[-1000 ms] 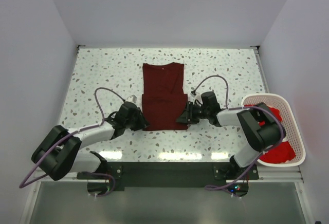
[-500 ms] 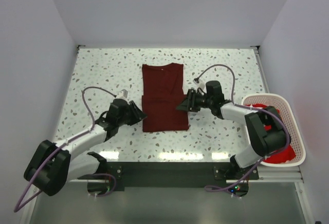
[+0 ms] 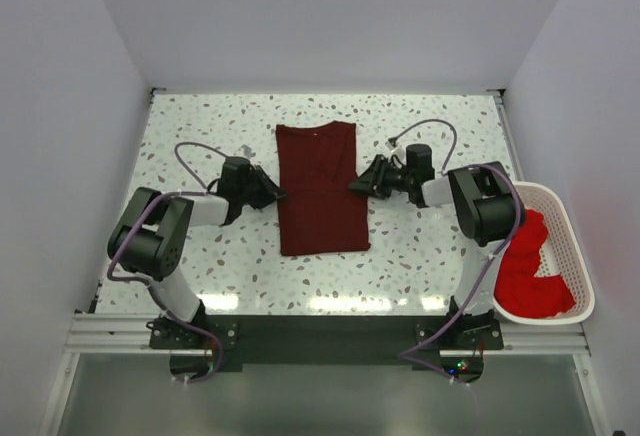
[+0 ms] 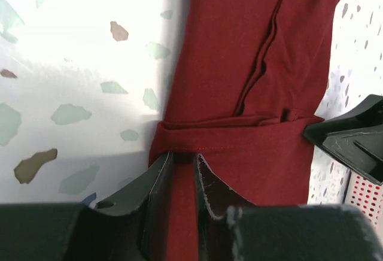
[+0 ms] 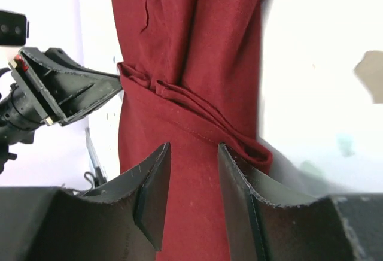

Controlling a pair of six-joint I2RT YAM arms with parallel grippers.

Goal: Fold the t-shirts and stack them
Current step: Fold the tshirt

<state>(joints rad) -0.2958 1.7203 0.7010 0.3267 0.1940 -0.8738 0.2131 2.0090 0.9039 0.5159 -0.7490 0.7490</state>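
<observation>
A dark maroon t-shirt lies flat mid-table as a long folded strip, collar at the far end. A stitched hem band crosses it. My left gripper rests at the strip's left edge, right at that hem. Its jaws stand a narrow gap apart, and flat cloth shows in the gap. At the right edge my right gripper has its jaws wider apart over flat cloth, with nothing pinched. Brighter red t-shirts are piled in the basket.
The white mesh basket stands at the table's right edge, beside the right arm's base. Each wrist view shows the other gripper across the shirt. Speckled tabletop surrounds the strip, and walls close off three sides.
Both grippers slid away from me along the shirt's side edges, from near its lower half up to the hem band. Both arms now reach in from farther up the table.
</observation>
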